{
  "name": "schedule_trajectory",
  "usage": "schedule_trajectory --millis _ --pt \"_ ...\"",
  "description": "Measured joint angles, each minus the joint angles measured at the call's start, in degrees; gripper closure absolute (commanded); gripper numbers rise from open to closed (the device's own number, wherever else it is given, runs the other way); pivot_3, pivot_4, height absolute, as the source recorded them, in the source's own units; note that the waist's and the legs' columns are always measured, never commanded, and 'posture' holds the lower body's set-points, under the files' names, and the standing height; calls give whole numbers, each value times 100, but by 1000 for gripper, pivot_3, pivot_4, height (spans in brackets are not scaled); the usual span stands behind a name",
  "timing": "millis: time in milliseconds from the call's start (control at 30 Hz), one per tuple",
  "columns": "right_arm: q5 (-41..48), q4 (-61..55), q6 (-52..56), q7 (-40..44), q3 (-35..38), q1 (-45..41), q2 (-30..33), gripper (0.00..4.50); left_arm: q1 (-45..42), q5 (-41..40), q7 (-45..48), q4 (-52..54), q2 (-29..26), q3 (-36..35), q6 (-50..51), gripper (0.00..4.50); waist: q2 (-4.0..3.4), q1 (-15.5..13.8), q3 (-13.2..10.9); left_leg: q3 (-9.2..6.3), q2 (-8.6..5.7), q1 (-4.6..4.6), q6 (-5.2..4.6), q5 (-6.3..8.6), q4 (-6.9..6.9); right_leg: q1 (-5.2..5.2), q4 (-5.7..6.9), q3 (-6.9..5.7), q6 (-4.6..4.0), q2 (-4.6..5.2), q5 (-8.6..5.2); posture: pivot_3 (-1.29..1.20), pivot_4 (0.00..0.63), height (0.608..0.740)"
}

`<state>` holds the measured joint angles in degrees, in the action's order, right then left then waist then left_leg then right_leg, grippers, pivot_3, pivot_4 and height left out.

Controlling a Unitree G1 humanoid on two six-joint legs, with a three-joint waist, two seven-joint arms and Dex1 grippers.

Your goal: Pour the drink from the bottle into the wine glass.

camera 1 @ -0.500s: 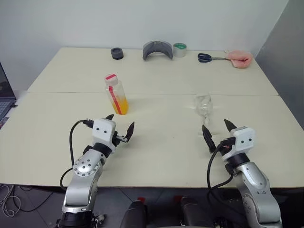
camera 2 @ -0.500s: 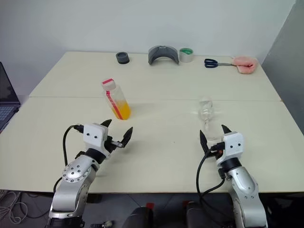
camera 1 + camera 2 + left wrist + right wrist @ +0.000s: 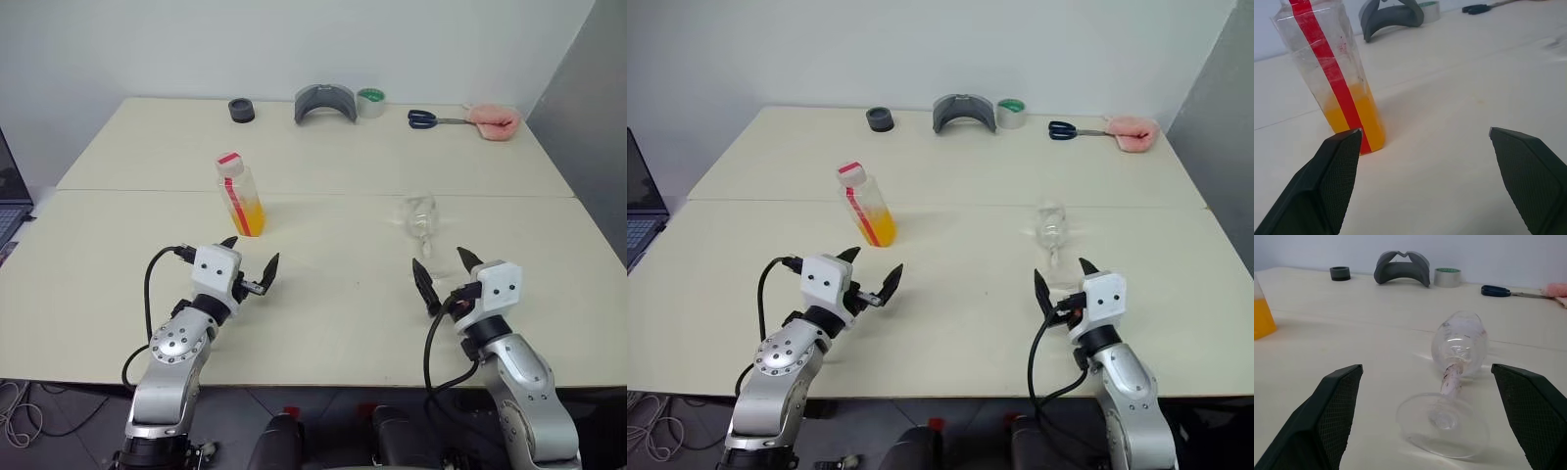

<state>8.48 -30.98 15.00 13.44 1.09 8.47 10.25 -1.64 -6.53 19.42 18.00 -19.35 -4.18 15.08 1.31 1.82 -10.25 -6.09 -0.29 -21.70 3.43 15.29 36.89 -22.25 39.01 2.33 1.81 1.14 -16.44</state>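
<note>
Black fingers on left gripper and right gripper spread wide (both empty, touching nothing).

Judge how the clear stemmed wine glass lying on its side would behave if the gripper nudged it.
The clear stemmed wine glass lies on its side on the cream table, so its rounded bowl would probably let it roll in an arc. It looks empty, likely light. The thin stem suggests it is fragile.

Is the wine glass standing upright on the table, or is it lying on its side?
On its side. The wine glass lies on the table, round foot toward the right gripper, bowl pointing away.
</note>
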Motion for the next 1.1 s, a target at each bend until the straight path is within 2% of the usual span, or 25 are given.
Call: schedule_trajectory --millis 367,533,667,933,1100 --pt "-10 45 -78 53 -4 11 51 0 -83 -40 5 -57 -3 -127 -29 38 0 0 0 0 0 0 0 0 0 0 0 0 0 0 0 0 150 740" --pt "87 78 -124 374 -19 4 272 0 -87 -39 -55 -65 16 -243 -53 38 0 0 0 0 0 0 0 0 1 0 0 -1 0 0 0 0 150 740" --pt "508 19 1 955 -68 -239 679 0 -144 -28 -269 -151 74 -374 -38 38 0 4 0 0 0 1 0 0 2 0 0 -1 0 -1 0 0 150 740" --pt "1726 -258 898 2101 -106 -1152 1656 0 -457 -204 -273 -495 44 -651 15 38 2 -10 0 -6 -4 -3 -1 0 5 3 -2 -7 0 1 0 0 150 740" --pt "2195 -271 1208 2582 -229 -1432 1966 0 -747 -315 -227 -833 43 -651 155 38 3 -4 0 -7 -3 -3 -1 0 7 3 -1 -8 1 -1 1 0 150 740"
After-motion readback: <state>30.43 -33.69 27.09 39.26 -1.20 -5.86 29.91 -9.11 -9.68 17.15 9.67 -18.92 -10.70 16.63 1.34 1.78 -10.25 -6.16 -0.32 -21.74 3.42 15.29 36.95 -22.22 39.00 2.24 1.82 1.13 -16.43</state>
